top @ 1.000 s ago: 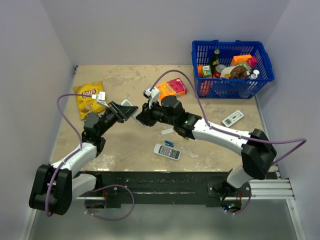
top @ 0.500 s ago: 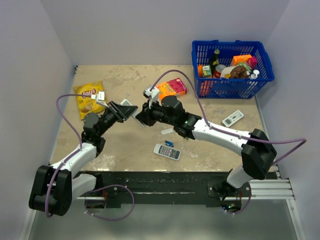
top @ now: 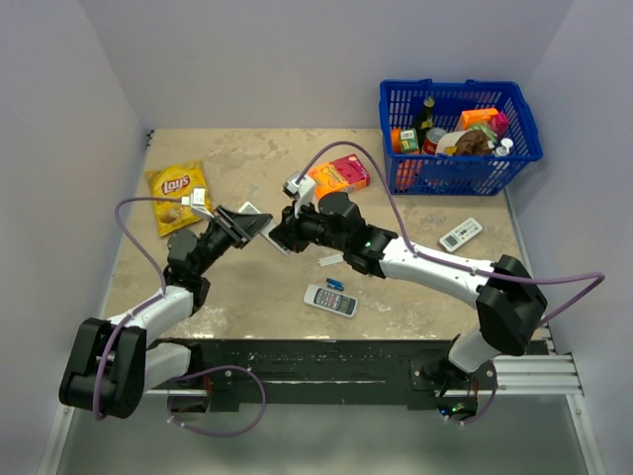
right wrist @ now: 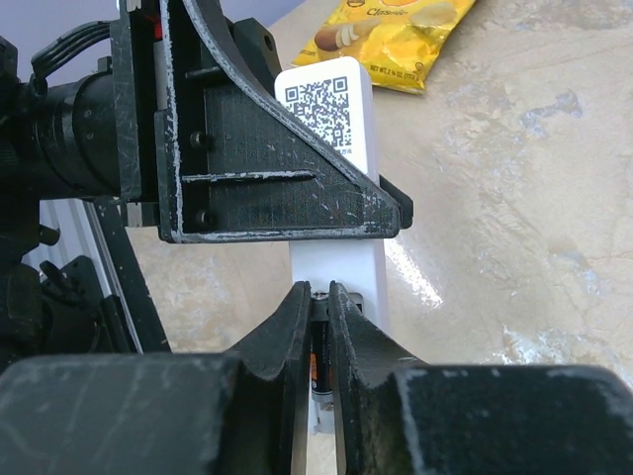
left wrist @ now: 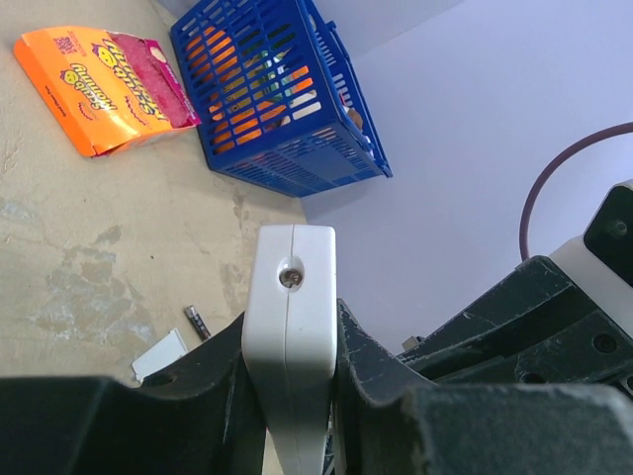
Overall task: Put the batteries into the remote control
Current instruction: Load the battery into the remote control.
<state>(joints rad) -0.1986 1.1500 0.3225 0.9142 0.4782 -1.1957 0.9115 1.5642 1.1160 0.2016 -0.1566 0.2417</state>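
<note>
My left gripper point(left wrist: 290, 332) is shut on the slim white remote control point(left wrist: 290, 297), holding it edge-up above the table; from above, the remote control point(top: 251, 209) sits between the two grippers near mid-table. My right gripper point(right wrist: 318, 297) is shut on a dark battery point(right wrist: 319, 358) with an orange band, its tip at the remote's point(right wrist: 336, 267) open compartment, just below the left gripper point(right wrist: 267, 178). A second battery point(left wrist: 196, 322) lies on the table beside a small white cover point(left wrist: 160, 354). Seen from the top, the left gripper point(top: 245, 224) and right gripper point(top: 280, 232) almost meet.
A blue basket point(top: 460, 170) of groceries stands at the back right, an orange box point(top: 338, 175) beside it. A yellow chips bag point(top: 178, 193) lies back left. A buttoned remote point(top: 329, 300) with a small blue item point(top: 334, 284) and another remote point(top: 461, 234) lie on the table.
The left gripper has turned slightly in place with the remote. The right gripper stays at the remote with the battery between its fingers.
</note>
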